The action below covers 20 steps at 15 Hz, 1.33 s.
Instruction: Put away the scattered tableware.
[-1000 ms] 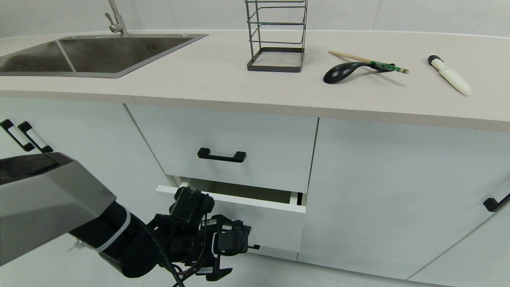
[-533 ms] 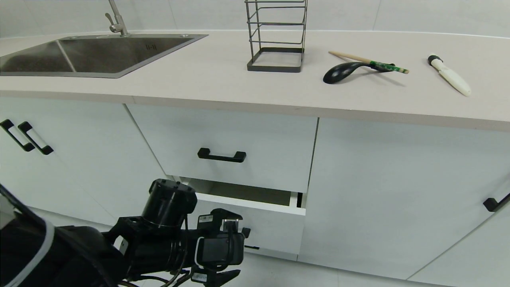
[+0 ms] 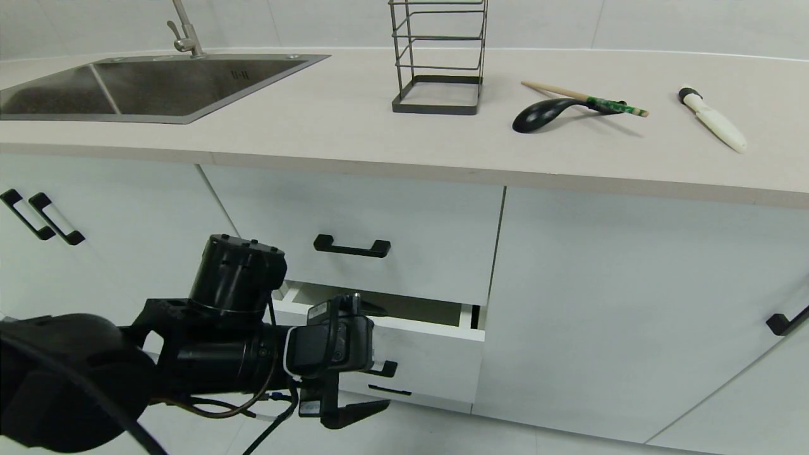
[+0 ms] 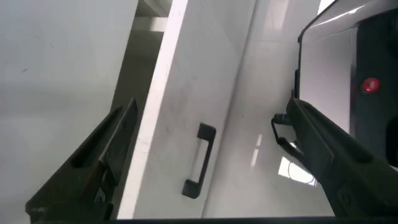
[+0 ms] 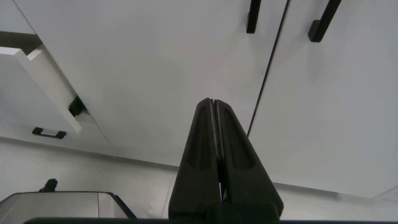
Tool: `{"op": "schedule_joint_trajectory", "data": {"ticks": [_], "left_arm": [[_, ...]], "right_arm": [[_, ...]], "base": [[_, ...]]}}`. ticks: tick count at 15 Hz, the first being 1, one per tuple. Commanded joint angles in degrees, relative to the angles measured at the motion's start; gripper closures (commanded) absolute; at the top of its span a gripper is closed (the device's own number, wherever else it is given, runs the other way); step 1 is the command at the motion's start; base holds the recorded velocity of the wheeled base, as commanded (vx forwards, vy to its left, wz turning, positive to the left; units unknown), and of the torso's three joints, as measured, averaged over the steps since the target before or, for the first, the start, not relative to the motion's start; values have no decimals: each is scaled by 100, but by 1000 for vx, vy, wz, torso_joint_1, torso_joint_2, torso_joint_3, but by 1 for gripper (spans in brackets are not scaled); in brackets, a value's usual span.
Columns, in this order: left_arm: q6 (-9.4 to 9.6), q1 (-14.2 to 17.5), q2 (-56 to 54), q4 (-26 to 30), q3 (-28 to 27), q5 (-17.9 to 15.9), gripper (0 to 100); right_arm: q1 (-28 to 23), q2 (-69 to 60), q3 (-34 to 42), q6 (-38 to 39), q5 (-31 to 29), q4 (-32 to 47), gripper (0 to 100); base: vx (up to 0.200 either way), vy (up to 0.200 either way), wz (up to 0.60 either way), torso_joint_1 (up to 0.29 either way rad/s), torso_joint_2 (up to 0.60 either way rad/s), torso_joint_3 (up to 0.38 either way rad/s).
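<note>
Two end effectors are visible. The left end effector (image 3: 382, 359) is level with the lower drawer (image 3: 423, 354), its jaws wide open, one above and one below the drawer's black handle (image 3: 383, 368). In the left wrist view the same end effector (image 4: 211, 109) brackets that handle (image 4: 200, 160), with a gap on each side; neither finger (image 4: 93, 168) touches it, and nothing is held. The right end effector (image 5: 213, 106) is fully closed and empty, with its tips in front of white cabinet doors (image 5: 155, 81).

The lower drawer stands pulled out a little, leaving a dark slot between its top edge and the upper drawer (image 3: 354, 215). Floor lies below it, and a plain cabinet door (image 3: 632, 303) is on its right.

On the surface (image 3: 328, 133), a black spoon (image 3: 543, 114) lies to the right of a wire rack (image 3: 439, 63). Chopsticks (image 3: 584, 99) lie across the spoon's handle. A white-handled utensil (image 3: 713, 120) lies farther right, well apart from them. All three are set back from the front edge. The sink (image 3: 158, 82) is at the far left, and bare surface separates it from the rack.
</note>
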Motion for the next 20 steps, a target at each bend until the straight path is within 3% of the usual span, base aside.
{"op": "schedule_joint_trajectory", "data": {"ticks": [1, 2, 5, 9, 20], "left_arm": [[450, 304, 619, 98, -387, -25, 0], [608, 357, 856, 89, -501, -25, 0], [652, 357, 1269, 45, -747, 10, 0], [634, 454, 1497, -350, -739, 124, 0], [617, 568, 1577, -368, -475, 116, 0]], "right_arm": [[1, 7, 0, -6, 0, -1, 100], [1, 7, 0, -6, 0, -1, 100], [1, 7, 0, -6, 0, -1, 100], [1, 7, 0, -6, 0, -1, 100], [1, 7, 0, 3, 0, -1, 100]], "base": [[0, 0, 0, 0, 0, 0], [0, 0, 0, 0, 0, 0], [0, 0, 0, 0, 0, 0], [0, 0, 0, 0, 0, 0], [0, 0, 0, 0, 0, 0]]}}
